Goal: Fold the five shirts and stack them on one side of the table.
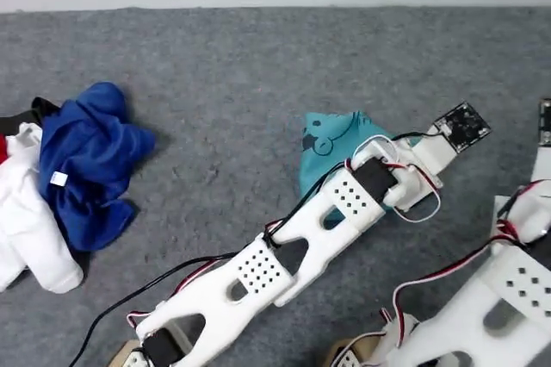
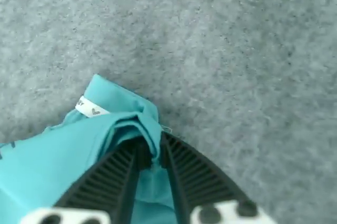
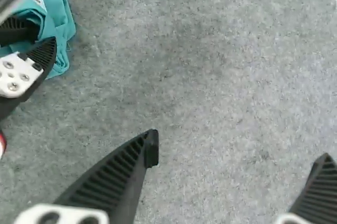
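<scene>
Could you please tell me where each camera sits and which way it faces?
High view: fixed above the table, looking down at the pile of shirts, the left arm and the right arm.
Left wrist view: on the left arm's wrist, looking down along the left gripper, shut on the teal shirt.
Right wrist view: on the right arm's wrist, looking down past the open right gripper at the table.
Shared: all three show the teal shirt; the right wrist view also catches the left gripper.
</scene>
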You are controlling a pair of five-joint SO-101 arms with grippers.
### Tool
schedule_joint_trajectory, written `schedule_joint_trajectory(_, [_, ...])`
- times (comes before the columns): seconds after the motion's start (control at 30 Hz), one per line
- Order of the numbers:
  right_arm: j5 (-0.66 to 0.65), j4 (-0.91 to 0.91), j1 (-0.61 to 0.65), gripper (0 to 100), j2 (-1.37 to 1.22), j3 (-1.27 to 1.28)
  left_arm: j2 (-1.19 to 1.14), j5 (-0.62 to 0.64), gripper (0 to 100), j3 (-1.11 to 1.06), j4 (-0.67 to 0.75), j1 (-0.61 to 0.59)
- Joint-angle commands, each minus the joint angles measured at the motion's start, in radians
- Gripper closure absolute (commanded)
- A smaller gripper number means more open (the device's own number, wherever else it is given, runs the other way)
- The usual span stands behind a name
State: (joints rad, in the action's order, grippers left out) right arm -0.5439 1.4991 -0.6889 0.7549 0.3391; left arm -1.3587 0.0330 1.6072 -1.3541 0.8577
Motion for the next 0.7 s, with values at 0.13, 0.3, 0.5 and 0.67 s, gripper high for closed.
schedule_joint_trajectory(0.13, [0.011, -0.01, -0.005, 56.0, 0.018, -0.009, 0.077, -0.012, 87, 0.071, 0.023, 0.003])
schedule_joint_trajectory(0.3, [0.011, -0.01, -0.005, 56.0, 0.018, -0.009, 0.143, -0.014, 87, 0.07, 0.077, -0.003])
schedule_joint_trajectory(0.5, [0.011, -0.01, -0.007, 56.0, 0.018, -0.006, 0.209, -0.015, 87, 0.07, 0.221, -0.011])
schedule_joint_trajectory(0.67, [0.012, -0.013, -0.001, 56.0, 0.007, 0.003, 0.321, -0.015, 87, 0.07, 0.163, -0.104])
